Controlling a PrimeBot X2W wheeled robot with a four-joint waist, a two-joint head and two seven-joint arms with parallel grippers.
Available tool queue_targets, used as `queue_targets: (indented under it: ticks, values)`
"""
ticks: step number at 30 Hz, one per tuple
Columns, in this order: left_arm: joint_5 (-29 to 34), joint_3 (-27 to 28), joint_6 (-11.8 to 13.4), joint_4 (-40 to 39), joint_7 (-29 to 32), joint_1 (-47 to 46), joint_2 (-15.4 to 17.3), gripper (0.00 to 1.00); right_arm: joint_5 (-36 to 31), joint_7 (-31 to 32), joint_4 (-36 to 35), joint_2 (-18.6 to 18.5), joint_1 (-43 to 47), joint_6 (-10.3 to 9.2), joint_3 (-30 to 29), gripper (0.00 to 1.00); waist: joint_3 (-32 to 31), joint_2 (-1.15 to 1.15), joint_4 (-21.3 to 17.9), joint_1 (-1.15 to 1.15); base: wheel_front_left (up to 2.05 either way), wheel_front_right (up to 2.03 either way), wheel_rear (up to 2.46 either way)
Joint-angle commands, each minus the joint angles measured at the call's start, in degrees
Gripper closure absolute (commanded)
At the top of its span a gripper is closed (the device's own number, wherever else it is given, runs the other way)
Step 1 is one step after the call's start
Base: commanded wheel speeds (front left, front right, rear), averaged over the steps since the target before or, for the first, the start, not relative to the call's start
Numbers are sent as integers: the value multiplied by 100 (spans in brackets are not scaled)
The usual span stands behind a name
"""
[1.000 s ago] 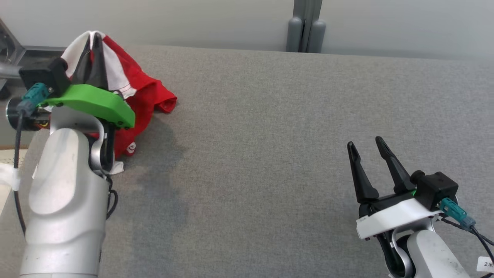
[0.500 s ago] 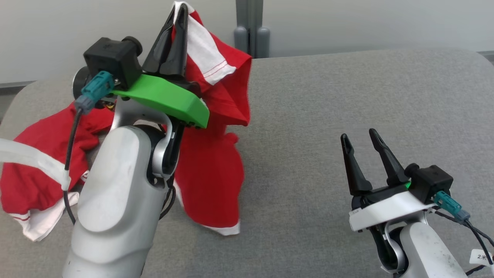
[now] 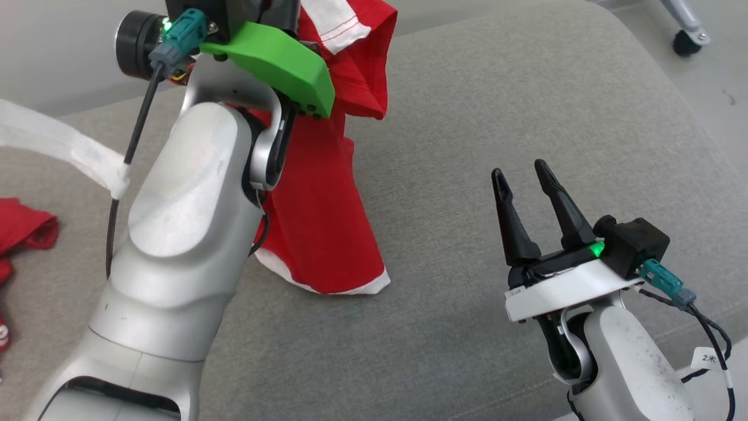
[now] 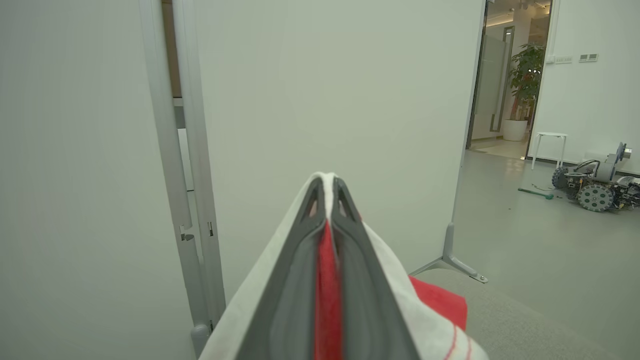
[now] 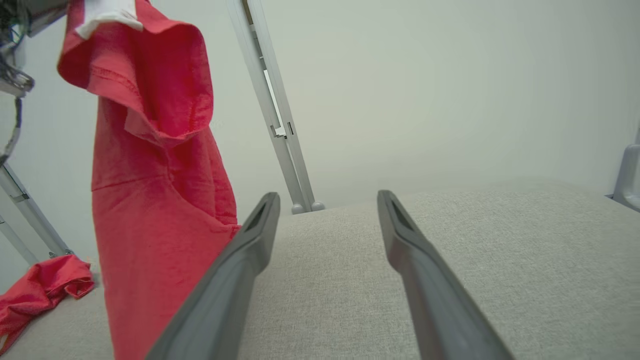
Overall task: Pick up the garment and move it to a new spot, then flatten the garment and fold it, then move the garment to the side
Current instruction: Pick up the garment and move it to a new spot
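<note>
Grey padded tabletop [image 3: 497,105], pale partition wall behind. Left gripper [image 4: 327,190] held high, fingers pressed together on a white-trimmed fold of the red garment [image 3: 318,234] — cloth hangs down, its lower hem touching the tabletop. Right gripper [image 3: 519,169] spread, empty, well apart to the right.

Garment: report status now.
Left tool shut on garment, hanging, hem near gray cushion. Right tool open, empty. More red cloth at far left.

Open grey surface [image 3: 467,117] ahead of my right gripper [image 3: 519,168]; the hanging garment [image 3: 318,222] bars passage to my left.
</note>
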Motion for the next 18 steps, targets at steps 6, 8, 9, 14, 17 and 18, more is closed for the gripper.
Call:
queue_targets:
  ticks: [6, 8, 9, 14, 17, 18]
  values:
    - [-18, -195, -37, 1336, -369, -442, 32, 0, 62, -18, 44, 71, -163, 1, 52, 0, 508, 0, -792, 0, 0, 0, 0]
    - [-29, -260, -85, 1705, -452, -506, 32, 0, 48, -18, 57, 72, -149, 1, 36, 0, 482, 0, -786, 0, 0, 0, 0]
    - [-80, -261, -93, 1868, -529, -524, 31, 0, 31, -18, 63, 71, -129, 1, 13, 0, 455, 0, -760, 0, 0, 0, 0]
    - [-192, -260, -188, 2321, -921, -478, 34, 0, -54, -18, 67, 74, 15, 1, -85, 0, 266, 0, -448, 0, 0, 0, 0]
    - [-255, -178, -200, 2405, -1152, -338, 102, 0, -124, -18, 81, 44, 106, 1, -139, 0, 102, 0, -168, 0, 0, 0, 0]
    - [-269, -148, -207, 2392, -1211, -274, 132, 0, -149, -18, 86, 18, 131, 1, -149, 0, 46, 0, -74, 0, 0, 0, 0]
